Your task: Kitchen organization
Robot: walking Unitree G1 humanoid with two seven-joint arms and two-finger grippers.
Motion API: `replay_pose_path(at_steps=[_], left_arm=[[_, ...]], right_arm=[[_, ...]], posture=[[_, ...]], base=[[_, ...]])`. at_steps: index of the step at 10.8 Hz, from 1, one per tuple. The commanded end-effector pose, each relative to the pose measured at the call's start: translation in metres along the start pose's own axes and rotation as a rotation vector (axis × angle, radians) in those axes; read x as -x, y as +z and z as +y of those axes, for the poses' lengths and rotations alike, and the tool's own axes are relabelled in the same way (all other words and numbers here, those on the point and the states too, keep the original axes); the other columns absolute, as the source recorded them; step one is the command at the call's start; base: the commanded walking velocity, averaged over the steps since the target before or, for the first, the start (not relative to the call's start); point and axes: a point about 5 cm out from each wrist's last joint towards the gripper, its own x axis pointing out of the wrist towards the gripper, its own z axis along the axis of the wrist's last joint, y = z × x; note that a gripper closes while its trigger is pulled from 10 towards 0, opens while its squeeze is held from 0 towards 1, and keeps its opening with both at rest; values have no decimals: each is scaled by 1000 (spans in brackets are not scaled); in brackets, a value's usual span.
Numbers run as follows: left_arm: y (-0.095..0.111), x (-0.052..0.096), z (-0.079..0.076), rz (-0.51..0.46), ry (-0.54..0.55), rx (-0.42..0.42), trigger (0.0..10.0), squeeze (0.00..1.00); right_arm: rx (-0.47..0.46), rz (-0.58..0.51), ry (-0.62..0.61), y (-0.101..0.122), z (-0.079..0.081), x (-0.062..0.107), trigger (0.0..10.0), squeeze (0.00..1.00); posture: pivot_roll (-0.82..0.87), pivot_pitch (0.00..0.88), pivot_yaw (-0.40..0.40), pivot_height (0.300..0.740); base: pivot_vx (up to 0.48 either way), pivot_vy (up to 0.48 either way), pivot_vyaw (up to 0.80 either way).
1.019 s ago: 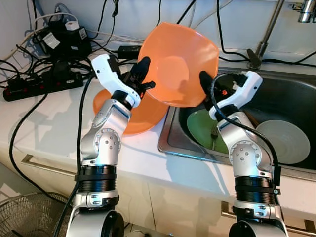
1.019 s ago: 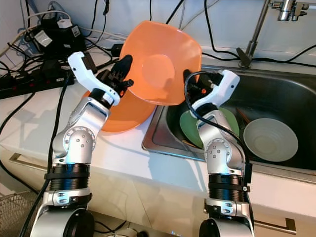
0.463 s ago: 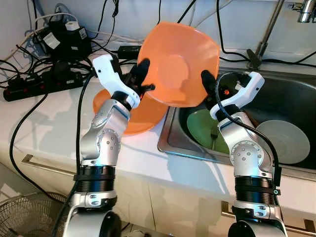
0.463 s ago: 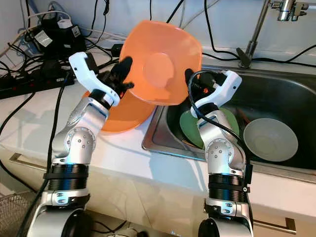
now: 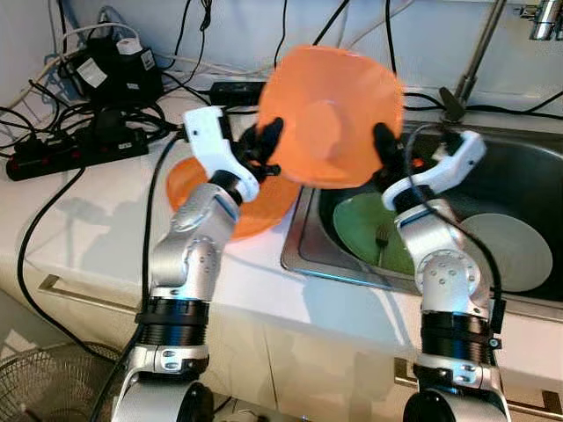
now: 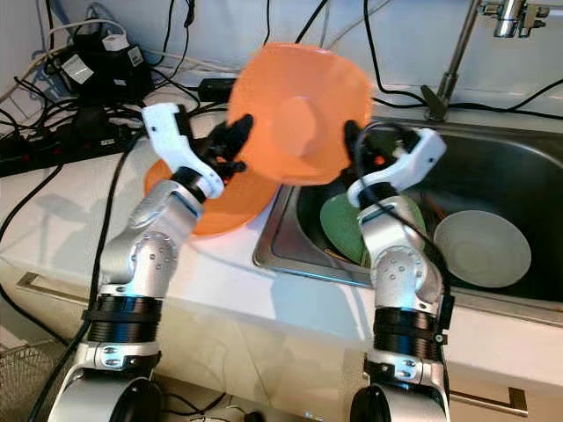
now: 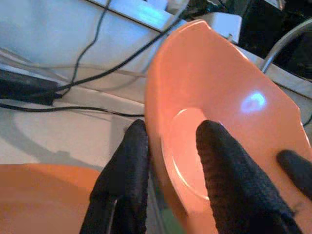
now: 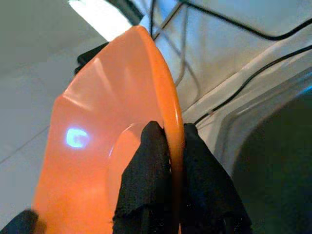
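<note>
Two claws: right claw pinches the rim of one orange bowl, left claw is open around it
Place: held tilted above the counter — by the sink
Handling: likely light, stiff, slick plastic — rim grips suit it

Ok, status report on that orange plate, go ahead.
Both tools on raised orange plate: right tool clamps the rim, left tool is open around the opposite rim. Second orange plate on counter. Sink holds dishes.

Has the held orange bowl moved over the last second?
Yes. The orange bowl, gripped by the right end effector, has shifted toward the robot's right, closer to the faucet, over the sink.
</note>
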Motion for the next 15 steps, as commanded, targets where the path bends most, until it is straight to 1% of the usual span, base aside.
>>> replay_pose_path(at_steps=[1, 3, 5, 7, 8, 9, 10, 11, 12, 13, 14, 15], left_arm=[[0, 1, -6, 10, -43, -17, 10000, 0], [0, 1, -6, 6, -36, -12, 10000, 0], [1, 4, -4, 15, -38, -17, 10000, 0], [-12, 9, -12, 119, -127, -101, 10000, 0], [-31, 17, -19, 234, -200, -154, 10000, 0], [-41, 20, -21, 298, -221, -181, 10000, 0], [-46, 21, -22, 323, -230, -195, 10000, 0], [-52, 23, -22, 366, -237, -233, 10000, 0], [-55, 25, -23, 388, -253, -251, 10000, 0], [-55, 27, -25, 394, -263, -252, 10000, 0], [-57, 28, -26, 412, -275, -264, 10000, 0], [-59, 30, -27, 429, -290, -280, 10000, 0]], right_arm=[[-17, -23, 6, 5, 5, -5, 0, 0], [-16, -58, -40, 12, -3, -5, 0, 0], [-20, -143, -125, 29, -17, -5, 0, 0], [-9, -194, -172, 39, -26, -4, 0, 0], [30, -257, -249, 51, -36, -3, 0, 0], [156, -265, -273, 56, -40, -3, 10000, 0], [198, -263, -284, 57, -41, -4, 10000, 0], [291, -238, -303, 54, -47, -5, 10000, 0], [453, -206, -323, 53, -52, -7, 10000, 0], [563, -190, -314, 52, -53, -8, 10000, 0], [700, -168, -300, 50, -54, -11, 10000, 0], [807, -154, -283, 49, -53, -14, 10000, 0]], posture=[[40, 0, 97, 740], [43, 0, 94, 740], [46, 0, 91, 740], [54, 0, 87, 740], [56, 0, 87, 740], [52, 0, 89, 740], [52, 0, 88, 740], [54, 0, 87, 740], [57, 0, 86, 740], [60, 0, 86, 740], [63, 0, 83, 740], [64, 0, 83, 740]], base=[[0, 0, 0], [0, 0, 0], [0, 0, 0], [0, 0, 0], [0, 0, 0], [0, 0, 0], [0, 0, 0], [0, 0, 0], [0, 0, 0], [0, 0, 0], [0, 0, 0], [0, 0, 0]])
